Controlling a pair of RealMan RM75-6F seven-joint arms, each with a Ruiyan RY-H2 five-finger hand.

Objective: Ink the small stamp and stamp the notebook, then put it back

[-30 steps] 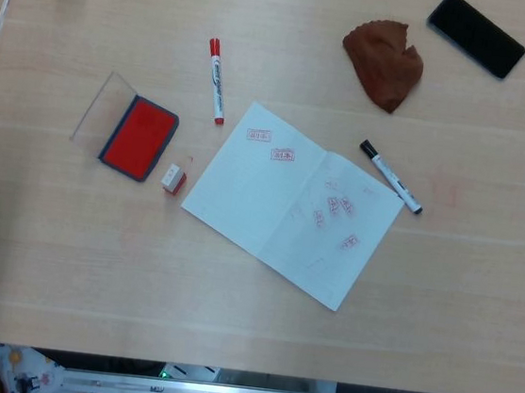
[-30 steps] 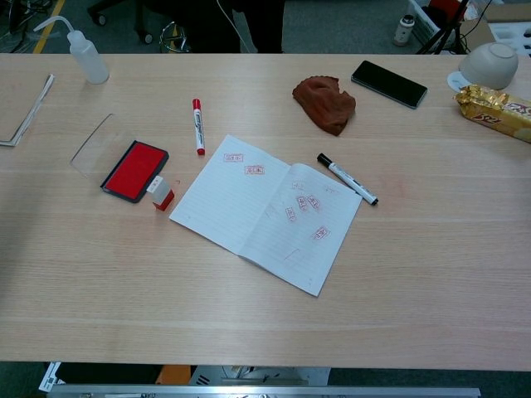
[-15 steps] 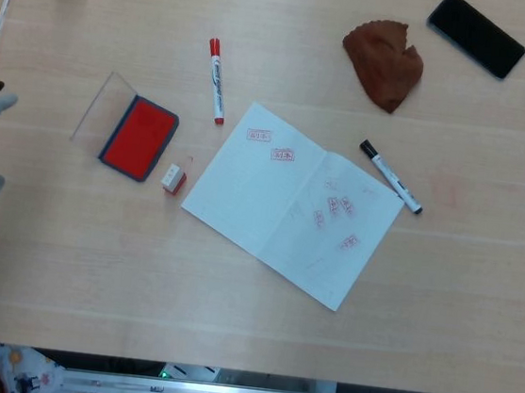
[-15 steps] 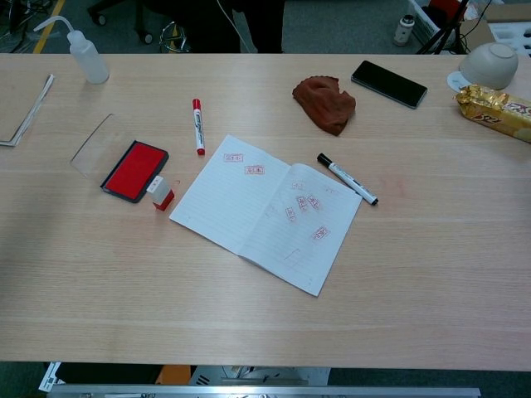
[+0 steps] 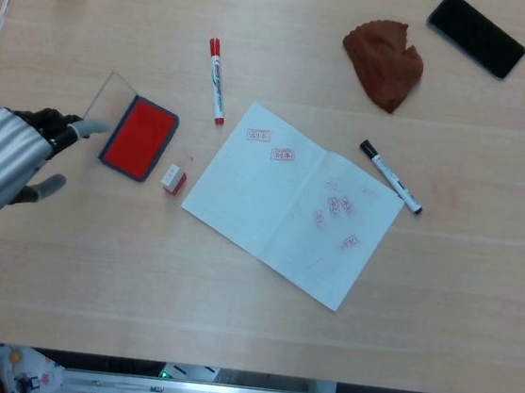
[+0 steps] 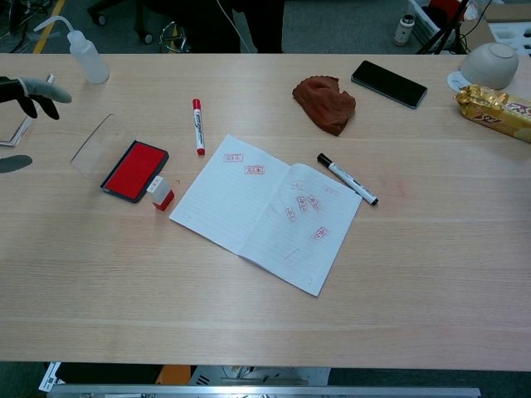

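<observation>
A small stamp [image 5: 173,179] [image 6: 163,193] with a white top and red base stands on the table just right of the open red ink pad [image 5: 139,137] [image 6: 135,170]. The pad's clear lid [image 5: 103,107] lies open on its far-left side. The open notebook [image 5: 290,203] [image 6: 265,211] lies in the middle, with several red stamp marks on both pages. My left hand [image 5: 20,158] [image 6: 25,99] hovers at the left edge, left of the ink pad, fingers spread and holding nothing. The right hand does not show in either view.
A red marker [image 5: 216,79] lies behind the notebook, a black marker [image 5: 390,176] at its right edge. A brown cloth [image 5: 384,62], a phone [image 5: 476,34], a bowl [image 6: 489,64] and a snack packet [image 6: 496,109] sit at the far right. A squeeze bottle [image 6: 84,53] and papers [image 6: 30,110] are far left.
My left hand has come in from the left edge toward the ink pad, showing much more of itself now. Nothing on the table has moved.
</observation>
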